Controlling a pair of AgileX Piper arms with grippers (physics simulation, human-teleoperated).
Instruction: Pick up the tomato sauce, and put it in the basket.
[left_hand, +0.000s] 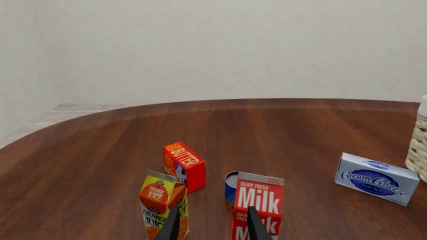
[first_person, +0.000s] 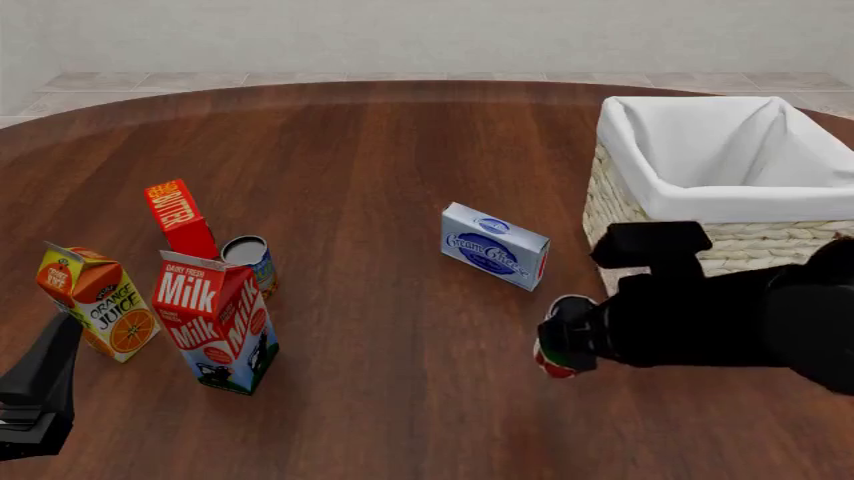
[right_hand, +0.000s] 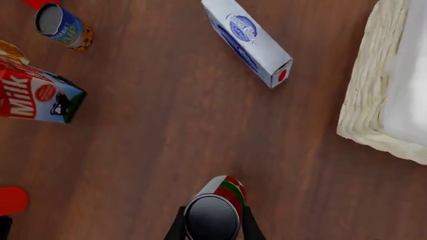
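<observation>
Right hand (right_hand: 212, 229) is gripping the tomato sauce (right_hand: 215, 206) near the basket (first_person: 747, 245); left hand (left_hand: 212, 225) is hanging open, empty.

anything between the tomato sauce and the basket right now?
Nothing. In the front view only bare table separates the tomato sauce, held in the right gripper, from the basket. The right wrist view shows the same bare wood.

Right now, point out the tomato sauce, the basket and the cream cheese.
tomato sauce (right_hand: 212, 217), right wrist view, silver top.
basket (first_person: 747, 240), front view, woven front wall.
cream cheese (first_person: 491, 245), front view, blue label.
</observation>
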